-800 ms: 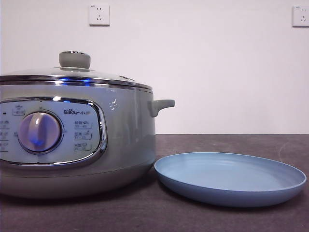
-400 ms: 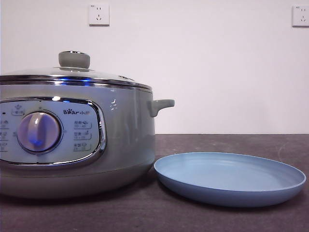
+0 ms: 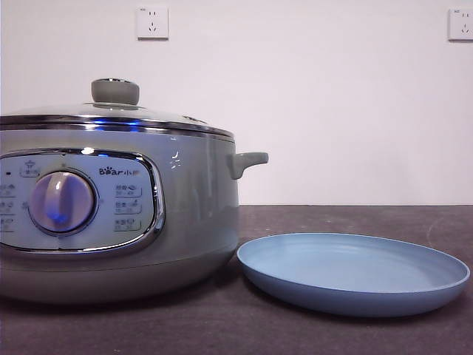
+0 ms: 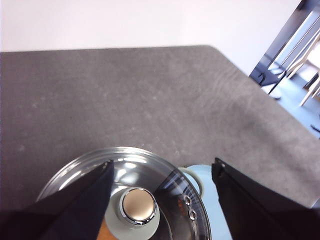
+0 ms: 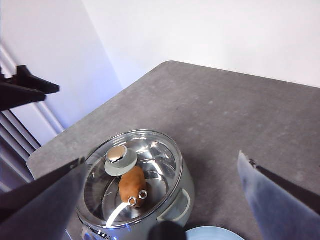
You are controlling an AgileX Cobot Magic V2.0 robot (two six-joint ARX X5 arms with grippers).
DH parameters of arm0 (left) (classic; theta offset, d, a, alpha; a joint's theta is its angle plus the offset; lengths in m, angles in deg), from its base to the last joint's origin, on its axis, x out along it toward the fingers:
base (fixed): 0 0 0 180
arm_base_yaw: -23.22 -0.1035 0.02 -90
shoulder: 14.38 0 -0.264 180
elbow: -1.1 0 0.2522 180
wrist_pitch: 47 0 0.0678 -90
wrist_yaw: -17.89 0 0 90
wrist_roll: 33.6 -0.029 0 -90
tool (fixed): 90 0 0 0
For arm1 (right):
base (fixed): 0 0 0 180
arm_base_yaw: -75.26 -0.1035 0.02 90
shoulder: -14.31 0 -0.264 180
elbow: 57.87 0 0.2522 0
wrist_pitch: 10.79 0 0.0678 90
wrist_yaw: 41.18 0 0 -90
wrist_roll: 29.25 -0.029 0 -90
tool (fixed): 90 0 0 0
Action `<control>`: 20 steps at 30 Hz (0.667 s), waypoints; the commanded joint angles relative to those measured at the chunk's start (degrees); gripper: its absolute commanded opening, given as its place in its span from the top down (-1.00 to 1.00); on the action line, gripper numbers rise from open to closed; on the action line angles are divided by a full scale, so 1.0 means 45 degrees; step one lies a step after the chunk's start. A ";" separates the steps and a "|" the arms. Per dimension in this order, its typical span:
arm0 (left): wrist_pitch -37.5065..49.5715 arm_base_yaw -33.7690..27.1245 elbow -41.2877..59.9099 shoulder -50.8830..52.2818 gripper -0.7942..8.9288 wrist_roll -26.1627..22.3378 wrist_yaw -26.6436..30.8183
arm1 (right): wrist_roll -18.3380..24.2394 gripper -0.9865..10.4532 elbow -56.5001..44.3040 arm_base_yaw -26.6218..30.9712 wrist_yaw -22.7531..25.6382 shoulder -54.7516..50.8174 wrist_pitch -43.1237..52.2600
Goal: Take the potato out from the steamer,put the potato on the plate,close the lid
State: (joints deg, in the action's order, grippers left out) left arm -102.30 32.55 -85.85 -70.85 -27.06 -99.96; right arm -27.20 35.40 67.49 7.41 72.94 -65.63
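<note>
The steamer (image 3: 185,200) stands at the left of the front view with the glass lid (image 3: 118,115) on it. The potato (image 5: 132,183) lies inside, seen through the lid in the right wrist view; a sliver of it shows in the left wrist view (image 4: 105,233). The light-blue plate (image 3: 353,274) lies empty to the right of the steamer. My left gripper (image 4: 164,162) is open, off to the left of the steamer with its jaws not yet around the knob (image 4: 137,205). My right gripper (image 5: 160,159) is open and empty, high above the steamer (image 5: 172,200) and the plate (image 5: 215,234).
The dark grey table (image 4: 150,95) ends at a rounded corner beyond the steamer. The steamer's small side handle (image 3: 247,161) points toward the plate. A white wall with two sockets (image 3: 151,22) stands behind.
</note>
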 commanded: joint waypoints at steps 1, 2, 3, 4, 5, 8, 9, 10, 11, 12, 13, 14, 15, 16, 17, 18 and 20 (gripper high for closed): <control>0.0039 0.0704 -0.0049 -0.0374 0.15 -0.0185 0.0665 | 0.0083 -0.05 0.0063 -0.0136 0.0024 -0.0005 0.0068; 0.0015 0.0937 -0.0049 -0.0500 0.15 -0.0180 0.0928 | 0.0083 -0.05 0.0063 -0.0160 0.0039 -0.0005 0.0068; -0.0029 0.1224 -0.0049 -0.0661 0.15 -0.0189 0.1258 | 0.0083 -0.05 0.0063 -0.0199 0.0078 -0.0005 0.0063; -0.0058 0.1477 -0.0049 -0.0816 0.15 -0.0189 0.1583 | 0.0083 -0.05 0.0063 -0.0238 0.0199 -0.0005 0.0063; -0.0112 0.1783 -0.0049 -0.1001 0.15 -0.0194 0.1982 | 0.0083 -0.05 0.0063 -0.0301 0.0335 -0.0005 0.0063; -0.0306 0.2652 -0.0049 -0.1569 0.15 -0.0423 0.3283 | 0.0083 -0.05 0.0063 -0.0423 0.0568 -0.0005 0.0058; -0.0364 0.2939 -0.0049 -0.1783 0.14 -0.0534 0.3798 | 0.0083 -0.05 0.0063 -0.0466 0.0627 -0.0005 0.0053; -0.0398 0.3191 -0.0049 -0.1996 0.12 -0.0549 0.4367 | 0.0078 -0.05 0.0063 -0.0481 0.0612 -0.0005 0.0049; -0.0423 0.3395 -0.0049 -0.2171 0.12 -0.0597 0.4799 | 0.0078 -0.05 0.0063 -0.0481 0.0612 -0.0005 0.0049; -0.0437 0.3609 -0.0049 -0.2375 0.12 -0.0651 0.5226 | 0.0078 -0.05 0.0063 -0.0481 0.0617 -0.0005 0.0049; -0.0452 0.3798 -0.0049 -0.2574 0.12 -0.0685 0.5547 | 0.0078 -0.05 0.0063 -0.0481 0.0612 -0.0005 0.0049; -0.0452 0.3944 -0.0049 -0.2754 0.12 -0.0709 0.5756 | 0.0078 -0.05 0.0063 -0.0481 0.0617 -0.0005 0.0049; -0.0457 0.4099 -0.0049 -0.2958 0.12 -0.0709 0.5926 | 0.0078 -0.05 0.0063 -0.0481 0.0617 -0.0005 0.0049; -0.0457 0.4216 -0.0049 -0.3162 0.12 -0.0709 0.6003 | 0.0078 -0.05 0.0063 -0.0481 0.0612 -0.0005 0.0049; -0.0466 0.4303 -0.0049 -0.3332 0.12 -0.0709 0.6076 | 0.0078 -0.05 0.0063 -0.0481 0.0617 -0.0005 0.0049; -0.0500 0.4401 -0.0049 -0.3526 0.12 -0.0709 0.6183 | 0.0078 -0.05 0.0063 -0.0481 0.0617 -0.0005 0.0049; -0.0573 0.4507 -0.0049 -0.3900 0.12 -0.0704 0.6198 | 0.0078 -0.05 0.0063 -0.0481 0.0617 -0.0005 0.0049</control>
State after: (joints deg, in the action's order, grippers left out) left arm -104.77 52.55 -85.85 -87.70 -29.55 -72.42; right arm -27.05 35.40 65.48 10.03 72.94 -65.65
